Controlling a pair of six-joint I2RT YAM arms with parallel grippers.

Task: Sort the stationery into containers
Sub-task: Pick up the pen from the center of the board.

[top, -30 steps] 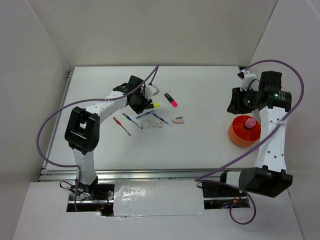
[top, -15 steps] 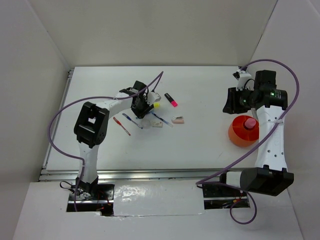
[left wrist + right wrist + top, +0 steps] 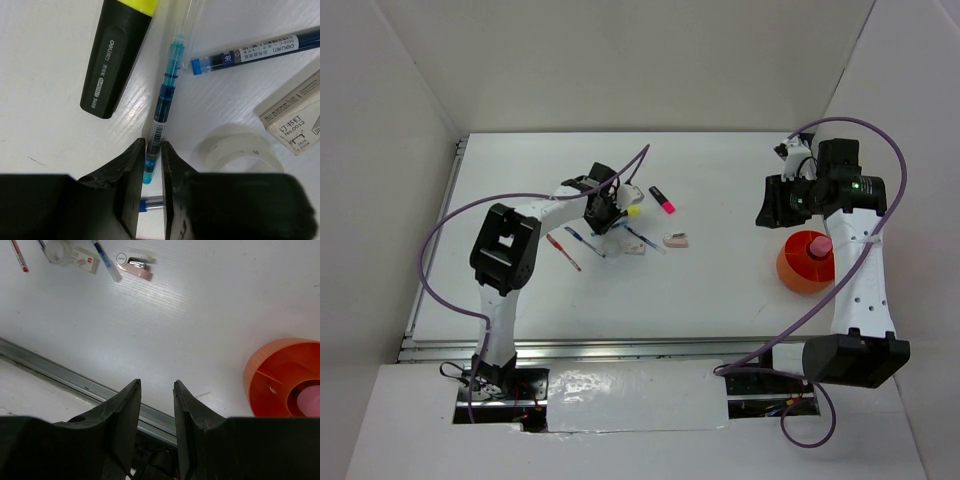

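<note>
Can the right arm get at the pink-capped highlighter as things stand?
Probably yes. The right gripper is open and empty, and bare table lies between it and the pink-capped highlighter, which lies on its own. The left gripper, on a blue pen close by, is the only concern.

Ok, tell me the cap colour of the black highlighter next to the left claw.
Yellow cap on the highlighter; the left wrist view shows it best.

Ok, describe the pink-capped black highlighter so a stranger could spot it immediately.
On the white table, find the scatter of stationery under the left gripper. Farthest from the arm bases, apart from the rest, lies a stubby black plastic highlighter. Its cap is pink; the neighbouring highlighter's is yellow.
</note>
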